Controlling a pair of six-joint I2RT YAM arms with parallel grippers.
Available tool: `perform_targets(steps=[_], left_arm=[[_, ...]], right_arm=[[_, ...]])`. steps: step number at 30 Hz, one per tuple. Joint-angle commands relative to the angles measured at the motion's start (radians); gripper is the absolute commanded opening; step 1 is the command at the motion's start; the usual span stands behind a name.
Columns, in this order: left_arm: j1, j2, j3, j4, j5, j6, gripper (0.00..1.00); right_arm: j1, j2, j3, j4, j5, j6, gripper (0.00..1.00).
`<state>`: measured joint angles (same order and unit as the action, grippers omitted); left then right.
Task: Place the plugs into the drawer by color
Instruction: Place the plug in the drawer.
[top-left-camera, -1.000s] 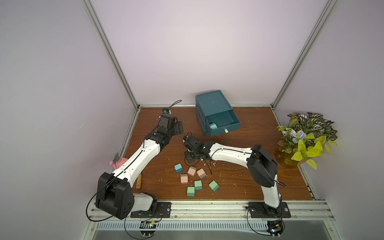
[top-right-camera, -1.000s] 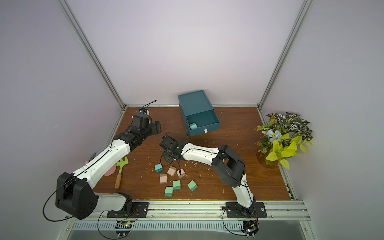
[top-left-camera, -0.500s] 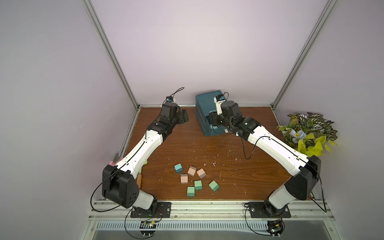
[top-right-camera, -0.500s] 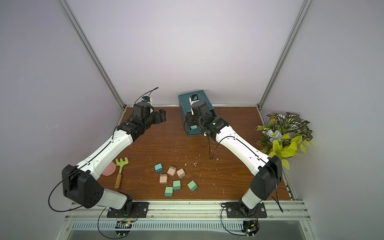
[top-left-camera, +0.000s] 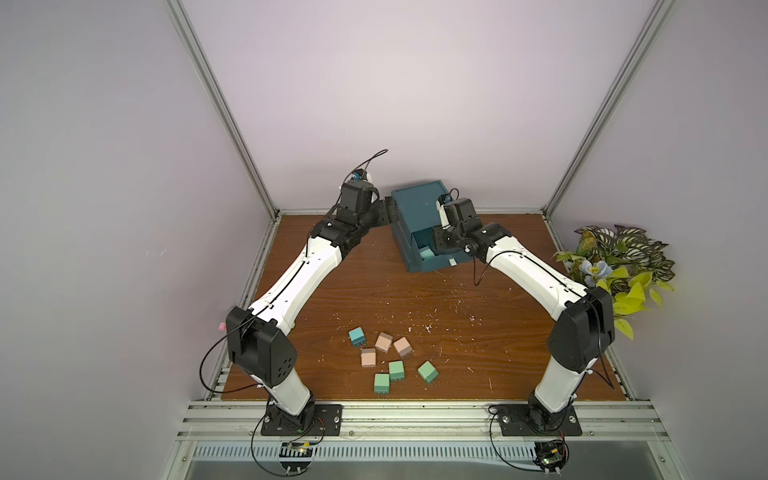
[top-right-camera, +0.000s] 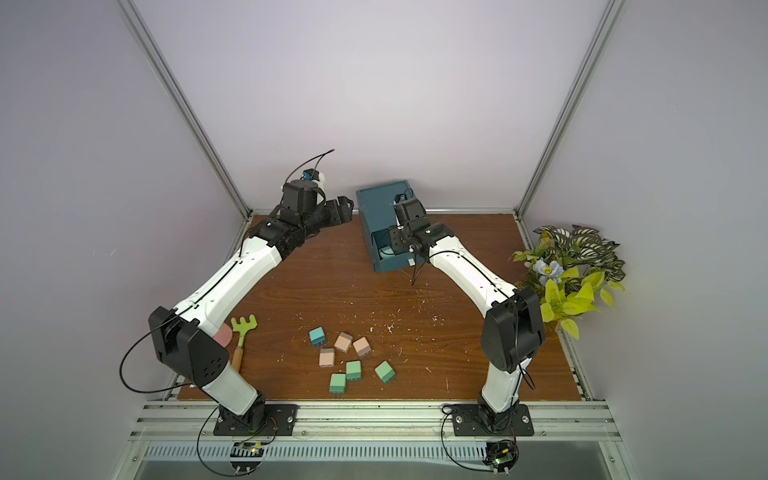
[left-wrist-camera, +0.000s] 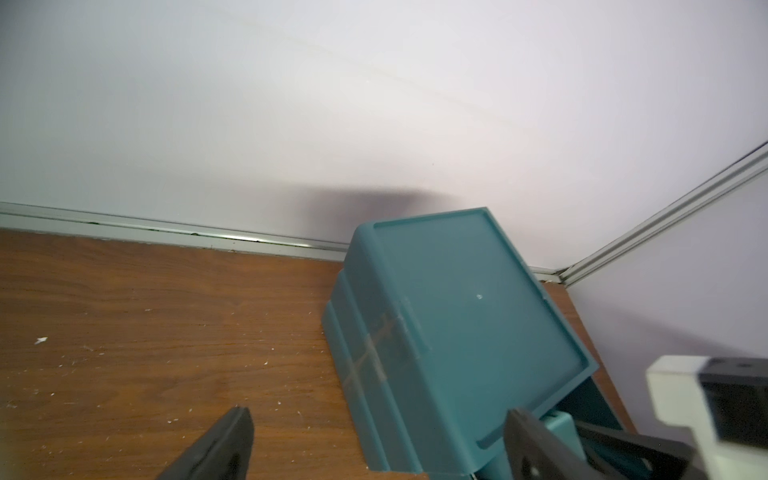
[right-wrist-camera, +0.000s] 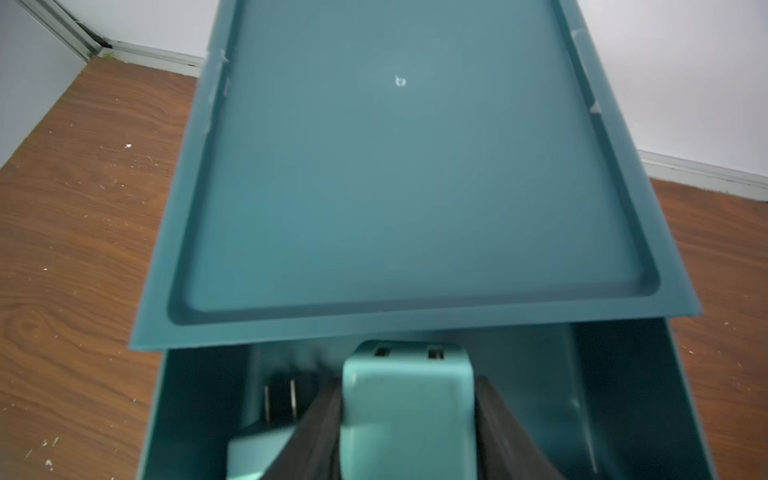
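In both top views, our left gripper (top-left-camera: 388, 211) (top-right-camera: 343, 210) hangs just beside the cabinet (top-left-camera: 417, 201), with its jaws spread and nothing between them. Our right gripper (top-left-camera: 439, 246) reaches into the open drawer (top-left-camera: 436, 264), but its jaws are hidden under the wrist here. A second plug (top-left-camera: 425, 252) lies in the drawer just beside it. Much nearer to us than both grippers, seven loose plugs (top-left-camera: 383, 341) sit clustered on the table (top-left-camera: 498, 332): one teal, three peach, three green.

In the left wrist view, the fingers (left-wrist-camera: 224, 444) stand wide apart with the cabinet ahead of them. We cannot tell whether they touch it.

In the right wrist view, the right gripper clamps a teal plug (right-wrist-camera: 407, 399) inside the drawer, below the cabinet's front lip. The plug's slotted face points ahead. The second plug lies just beside one finger, its prongs pointing ahead.
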<state>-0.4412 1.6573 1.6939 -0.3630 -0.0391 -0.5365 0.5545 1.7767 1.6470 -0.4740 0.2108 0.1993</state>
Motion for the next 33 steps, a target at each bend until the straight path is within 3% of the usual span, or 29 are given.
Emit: perform_targets(steps=[1,13,33], left_arm=[[-0.021,0.022,0.101,-0.071,0.033,-0.060,0.90],[-0.037,0.022,0.223,-0.095,0.058,-0.075,0.94],[-0.037,-0.046,0.159,-0.092,0.019,-0.045,0.96]], right_arm=[[-0.009,-0.020,0.019,0.007,-0.005,-0.016,0.29],[-0.010,0.080,0.115,-0.052,-0.021,0.006,0.27],[-0.009,0.072,0.113,-0.096,-0.006,0.004,0.28]])
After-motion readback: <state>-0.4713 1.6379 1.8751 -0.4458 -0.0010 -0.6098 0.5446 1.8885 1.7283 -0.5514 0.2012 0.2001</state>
